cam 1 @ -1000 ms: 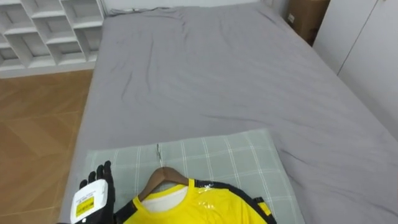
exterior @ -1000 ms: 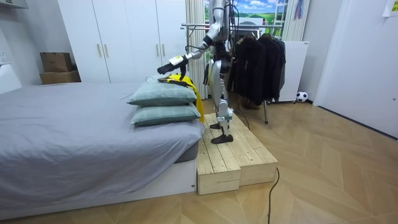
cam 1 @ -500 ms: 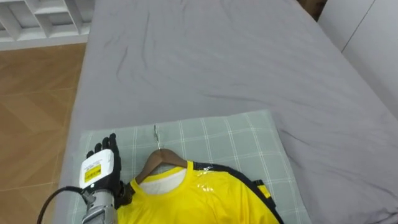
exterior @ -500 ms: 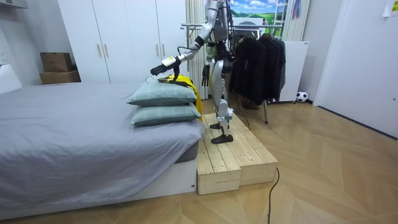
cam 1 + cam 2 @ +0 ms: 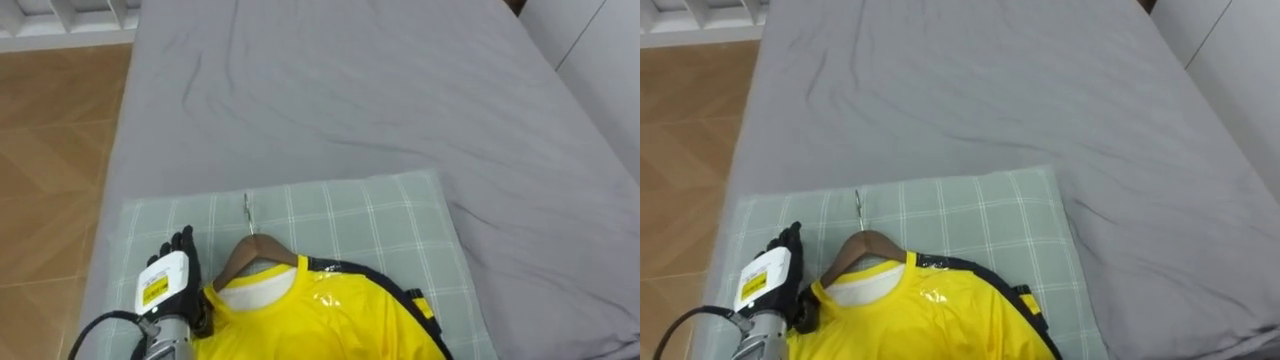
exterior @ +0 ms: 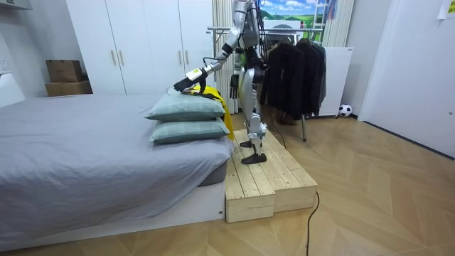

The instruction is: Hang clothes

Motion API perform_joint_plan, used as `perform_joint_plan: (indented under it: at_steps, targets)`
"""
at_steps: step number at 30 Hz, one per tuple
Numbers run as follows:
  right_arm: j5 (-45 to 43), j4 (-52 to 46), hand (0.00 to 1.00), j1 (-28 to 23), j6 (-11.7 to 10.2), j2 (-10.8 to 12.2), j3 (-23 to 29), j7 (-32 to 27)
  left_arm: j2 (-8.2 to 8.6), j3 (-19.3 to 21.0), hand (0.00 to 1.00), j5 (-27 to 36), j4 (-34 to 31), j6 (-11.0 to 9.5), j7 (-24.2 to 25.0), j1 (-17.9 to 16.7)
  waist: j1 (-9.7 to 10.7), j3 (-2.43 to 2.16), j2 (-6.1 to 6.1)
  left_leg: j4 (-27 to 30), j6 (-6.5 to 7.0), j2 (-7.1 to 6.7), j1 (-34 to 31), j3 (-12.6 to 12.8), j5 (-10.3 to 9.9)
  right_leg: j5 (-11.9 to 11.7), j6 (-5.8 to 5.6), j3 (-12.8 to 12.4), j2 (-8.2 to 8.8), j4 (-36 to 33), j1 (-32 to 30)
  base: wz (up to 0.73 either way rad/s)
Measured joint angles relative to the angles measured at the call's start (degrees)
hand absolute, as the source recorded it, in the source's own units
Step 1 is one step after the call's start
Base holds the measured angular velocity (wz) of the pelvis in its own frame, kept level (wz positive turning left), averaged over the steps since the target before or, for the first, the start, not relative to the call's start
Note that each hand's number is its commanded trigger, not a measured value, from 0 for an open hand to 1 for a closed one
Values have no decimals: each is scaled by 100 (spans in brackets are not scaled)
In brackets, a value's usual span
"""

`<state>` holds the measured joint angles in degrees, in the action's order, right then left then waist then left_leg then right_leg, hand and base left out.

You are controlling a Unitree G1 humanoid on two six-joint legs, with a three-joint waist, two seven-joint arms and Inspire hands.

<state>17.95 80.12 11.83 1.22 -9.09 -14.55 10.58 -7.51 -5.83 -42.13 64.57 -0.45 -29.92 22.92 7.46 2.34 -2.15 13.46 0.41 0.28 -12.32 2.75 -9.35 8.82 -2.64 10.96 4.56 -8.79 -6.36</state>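
The robot's left hand [image 5: 168, 287] rests near the left far corner of the green checked pillow [image 5: 350, 215], fingers straight and close together, pointing at the far edge, just beside the shoulder of the yellow shirt [image 5: 320, 322]. The shirt lies along the pillow's near edge on a wooden hanger [image 5: 250, 256], whose metal hook [image 5: 247, 208] points at the far edge. The robot stands on a wooden platform [image 6: 266, 174] beside the grey bed [image 5: 350, 90], its left arm stretched over the pillow.
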Motion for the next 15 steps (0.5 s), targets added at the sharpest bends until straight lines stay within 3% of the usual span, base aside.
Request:
perform_joint_plan:
  at_steps: [8, 9, 11, 12, 15]
  targets:
    - [90, 13, 0, 28, 12, 106, -19, 1, 84, -109, 0, -7, 9, 0, -238, -186, -41, -22, -11, -25, 0, -1, 79, 13, 0, 0, 0, -2, 2, -4, 57, -1]
    - [131, 12, 0, 7, 12, 106, -66, -2, 119, -119, 0, -8, 10, 3, -270, -241, -79, -53, -9, -38, 0, -1, 109, 18, 0, 0, 0, 2, 4, -4, 75, -3]
    - [186, 18, 0, -27, 13, 105, -123, -15, 169, -142, 0, -10, 11, 5, -314, -299, -116, -71, -11, -56, 0, -1, 192, 16, 0, 0, 0, 0, 4, 0, 150, 0]
    - [186, 23, 0, -69, 13, 105, -123, -33, 214, -140, 0, -30, 14, 7, -315, -347, -165, -111, -9, -82, 0, -1, 239, 17, 0, 0, 0, 2, 4, 0, 185, 0]
    - [184, 31, 0, -89, 15, 104, -120, -67, 257, -140, 0, -76, 17, 10, -309, -589, -162, -133, -4, -190, -2, -2, 408, 16, 1, 0, 0, 22, 4, 11, 313, 0]
